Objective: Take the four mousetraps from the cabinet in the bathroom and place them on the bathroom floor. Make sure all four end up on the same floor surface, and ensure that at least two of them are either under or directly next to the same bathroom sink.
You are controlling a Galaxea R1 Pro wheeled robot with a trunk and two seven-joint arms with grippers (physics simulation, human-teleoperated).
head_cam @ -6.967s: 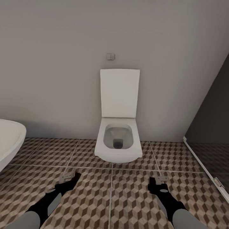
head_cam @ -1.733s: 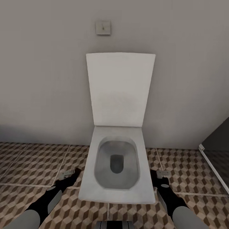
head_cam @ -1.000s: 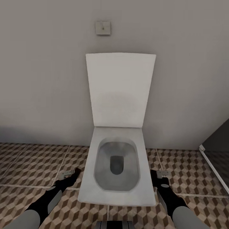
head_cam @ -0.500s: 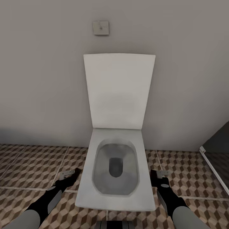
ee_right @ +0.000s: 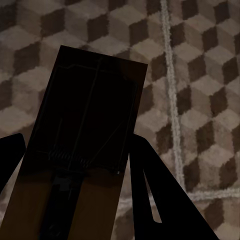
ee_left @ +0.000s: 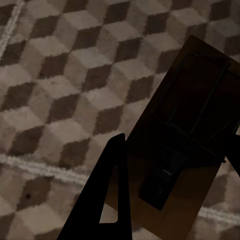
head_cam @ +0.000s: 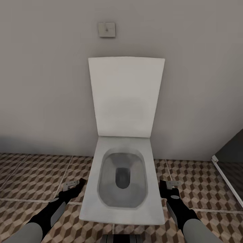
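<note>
My left gripper [head_cam: 74, 187] is shut on a mousetrap [head_cam: 70, 184], held low over the bathroom floor [head_cam: 30, 175] to the left of the toilet. In the left wrist view that brown mousetrap [ee_left: 187, 150] sits between the dark fingers [ee_left: 112, 195] above the cube-pattern tiles. On the toilet's other side, a second mousetrap [head_cam: 173, 183] is clamped in my right gripper [head_cam: 168, 187]. The right wrist view has this mousetrap [ee_right: 85, 145] between its fingers [ee_right: 150, 195], shaded and close to the tiles. The cabinet and the bathroom sink are out of view.
A white wall-hung toilet [head_cam: 121, 182] with its lid raised [head_cam: 126, 96] stands straight ahead between my arms, close to my base. A flush plate [head_cam: 106, 29] is on the grey wall. A dark glass panel with a white frame [head_cam: 229, 168] borders the right.
Over seven seconds the camera has come much closer to the toilet and the white sink at the left has left the picture. In the last half second almost nothing has shifted; both traps stay gripped.
</note>
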